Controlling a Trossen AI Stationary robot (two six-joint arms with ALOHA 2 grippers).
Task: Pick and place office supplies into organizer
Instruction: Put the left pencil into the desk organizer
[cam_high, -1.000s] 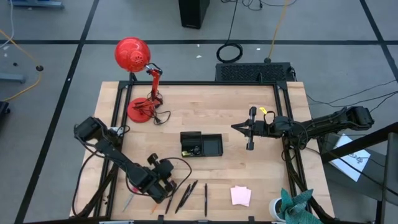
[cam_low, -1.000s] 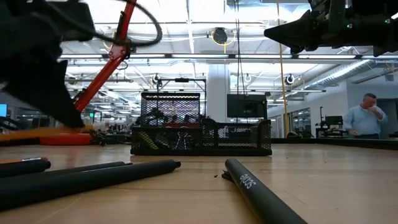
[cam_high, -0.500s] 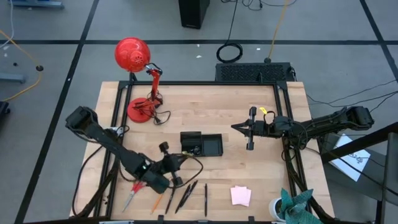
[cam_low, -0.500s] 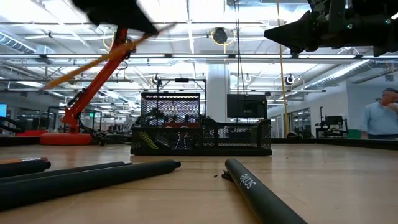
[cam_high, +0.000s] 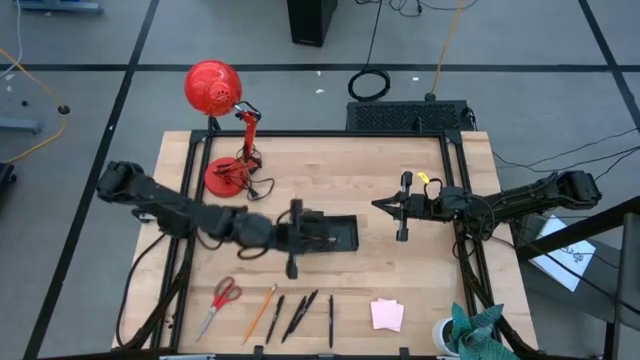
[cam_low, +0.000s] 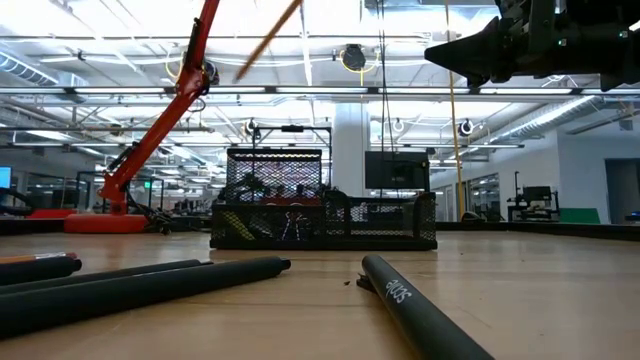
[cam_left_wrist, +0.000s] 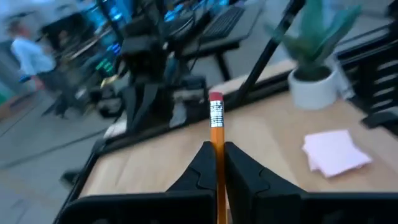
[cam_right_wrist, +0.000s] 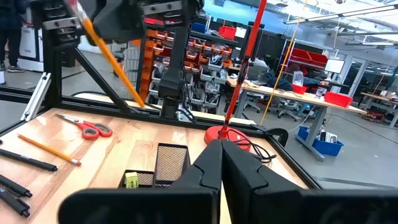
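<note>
Wooden table (cam_high: 330, 200) — workshop room behind.

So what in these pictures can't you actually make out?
- What lies inside the organizer: in the high view the left gripper covers part of it; in the low view its mesh wall hides the inside.
- The lower end of the pencil: in the left wrist view the bottom edge cuts it off.
- The right gripper: the low view cuts it off at the top edge.
</note>
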